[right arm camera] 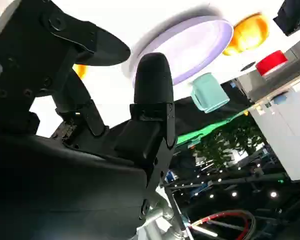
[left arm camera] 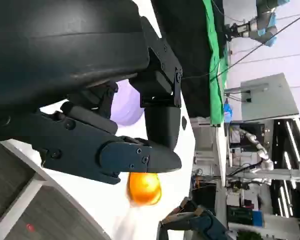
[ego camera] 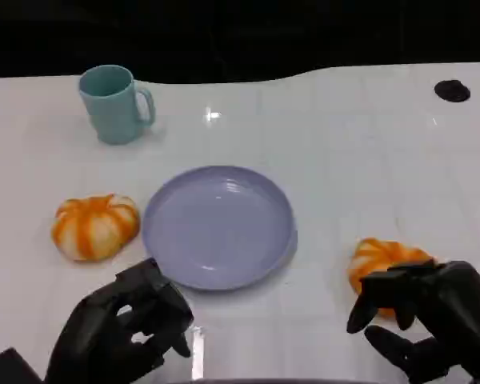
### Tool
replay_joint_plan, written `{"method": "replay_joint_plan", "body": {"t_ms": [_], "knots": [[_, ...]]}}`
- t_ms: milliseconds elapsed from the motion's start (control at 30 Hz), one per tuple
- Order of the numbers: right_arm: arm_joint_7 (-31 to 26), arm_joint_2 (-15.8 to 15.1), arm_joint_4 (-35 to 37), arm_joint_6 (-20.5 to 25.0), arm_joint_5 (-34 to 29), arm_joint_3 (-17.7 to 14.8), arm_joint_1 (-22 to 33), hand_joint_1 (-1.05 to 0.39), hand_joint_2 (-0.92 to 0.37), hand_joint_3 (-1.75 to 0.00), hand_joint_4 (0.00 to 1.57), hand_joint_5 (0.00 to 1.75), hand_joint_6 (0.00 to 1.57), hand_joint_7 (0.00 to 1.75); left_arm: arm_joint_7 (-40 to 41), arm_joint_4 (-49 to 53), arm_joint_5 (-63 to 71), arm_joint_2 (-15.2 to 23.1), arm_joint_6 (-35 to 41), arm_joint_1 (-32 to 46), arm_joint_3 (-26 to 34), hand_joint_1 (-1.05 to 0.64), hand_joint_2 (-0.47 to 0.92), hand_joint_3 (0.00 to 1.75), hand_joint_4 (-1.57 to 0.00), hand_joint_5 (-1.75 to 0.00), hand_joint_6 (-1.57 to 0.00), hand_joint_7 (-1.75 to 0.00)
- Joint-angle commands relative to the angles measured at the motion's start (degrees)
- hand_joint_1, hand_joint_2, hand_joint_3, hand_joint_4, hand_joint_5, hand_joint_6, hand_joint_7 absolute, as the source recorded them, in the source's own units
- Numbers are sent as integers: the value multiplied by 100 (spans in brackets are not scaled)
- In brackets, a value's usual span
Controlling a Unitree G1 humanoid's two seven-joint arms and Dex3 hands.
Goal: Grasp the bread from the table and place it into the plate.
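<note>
Two orange-and-white pumpkin-shaped breads lie on the white table beside a lavender plate (ego camera: 218,226). The left bread (ego camera: 95,226) sits apart from my left hand (ego camera: 124,332), which hovers below it with its fingers nearly closed and holds nothing. The right bread (ego camera: 380,258) is partly covered by my right hand (ego camera: 432,316), whose fingers arch over its near side without closing. In the right wrist view a sliver of this bread (right arm camera: 80,70) shows between the fingers, with the plate (right arm camera: 190,47) beyond. The left wrist view shows the plate (left arm camera: 126,106) and the right bread (left arm camera: 145,187).
A teal mug (ego camera: 114,104) stands at the back left, well behind the plate. A dark round hole (ego camera: 452,90) marks the table's far right. The table's near edge runs just under both hands.
</note>
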Motion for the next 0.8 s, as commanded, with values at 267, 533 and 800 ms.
{"method": "replay_joint_plan", "body": {"t_ms": [267, 533, 800], "knots": [[-26, -15, 117, -43, 31, -36, -16, -1, -9, -128, 105, 155, 97, 110, 7, 20, -2, 48, -4, -7, 33, -54, 92, 30, -66, -175, -61, -151], [-21, -3, 130, -36, 38, -27, -12, 0, -10, -126, 105, 154, 98, 109, 25, -30, -16, 36, 82, 12, 36, -54, 92, 29, -67, -175, -61, -151], [-24, 4, 129, -13, 24, -26, -21, -1, -11, -124, 105, 153, 98, 107, -8, 0, -33, 43, 48, -2, 55, -53, 92, 30, -66, -175, -60, -152]]}}
